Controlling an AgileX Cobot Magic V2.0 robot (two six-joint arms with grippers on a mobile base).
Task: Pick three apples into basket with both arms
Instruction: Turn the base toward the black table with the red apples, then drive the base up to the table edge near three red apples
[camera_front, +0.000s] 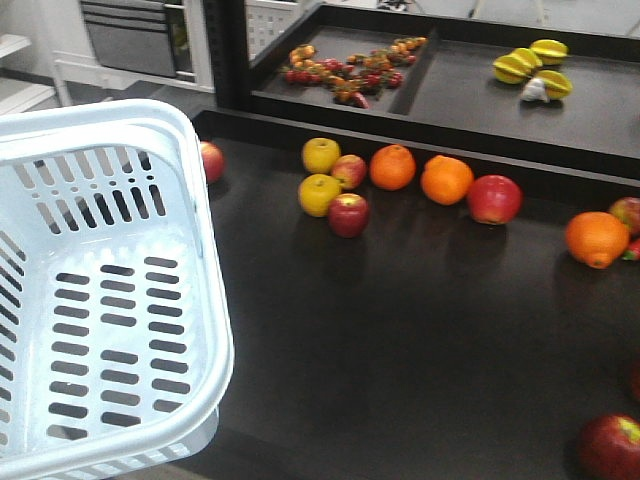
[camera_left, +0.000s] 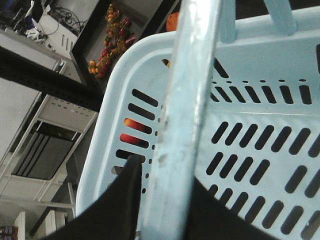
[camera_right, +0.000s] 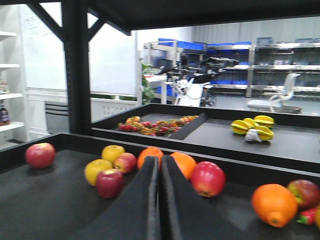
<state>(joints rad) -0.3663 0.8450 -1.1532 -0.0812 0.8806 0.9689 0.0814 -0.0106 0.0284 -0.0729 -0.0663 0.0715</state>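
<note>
**Front view.** The pale blue basket fills the left side, above the black table. All the fruit lies outside the basket, on the table to its right.
- A dark red apple is the nearest to the camera of a loose cluster.
- A red-and-yellow apple sits just behind the dark red one.
- A bright red apple lies farther from the basket, at the far end of the same row.
- Two yellow apples sit on the basket side of the cluster, the nearer one touching the dark red apple.
- Two oranges lie between the cluster and the bright red apple.
- Another red apple shows partly from behind the basket's far corner.

**Left wrist view.** The left claw is narrow. Its black fingers stand on either side of a pale blue bar of the basket and clamp it.

**Right wrist view.** The right claw is pressed together, finger against finger, with nothing between. Its place relative to the basket cannot be told from this view.
</note>
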